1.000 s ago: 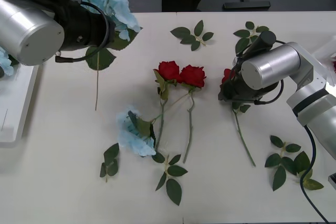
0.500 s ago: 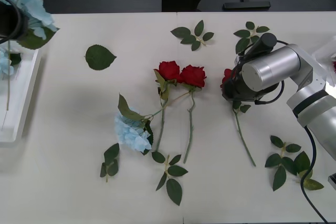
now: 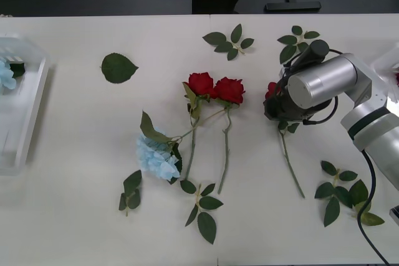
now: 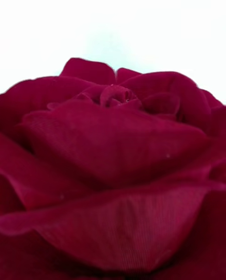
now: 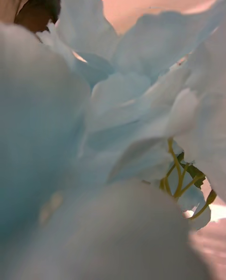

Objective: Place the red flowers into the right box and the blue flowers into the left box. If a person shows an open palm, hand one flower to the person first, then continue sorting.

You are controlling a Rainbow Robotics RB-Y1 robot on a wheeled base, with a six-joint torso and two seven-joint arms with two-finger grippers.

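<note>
Left box (image 3: 28, 123) at the table's (image 3: 75, 216) left edge holds a blue flower (image 3: 6, 76) at its far end. A single green leaf lies between the box and the central pair of red flowers (image 3: 215, 88). Right of them, right gripper (image 3: 274, 101) sits over a third rose (image 4: 113, 167), bloom pressed close to its camera; finger state cannot be told. Another blue flower (image 3: 156, 157) lies just below-left of the pair.

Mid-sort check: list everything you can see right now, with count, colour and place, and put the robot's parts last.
Red flowers: three, deep red; two side by side mid-table, one under the right arm, close up in the right wrist view.
Blue flowers: two in the front view, pale blue; one lying on the table nearer the robot, one in the left box; blue petals fill the left wrist view.
Left box: one, white, table's left edge.
Leaf sprigs: six, green, scattered; plus one single leaf.
Table: one, white.
Right end effector: over the third rose's head, fingers hidden.
</note>
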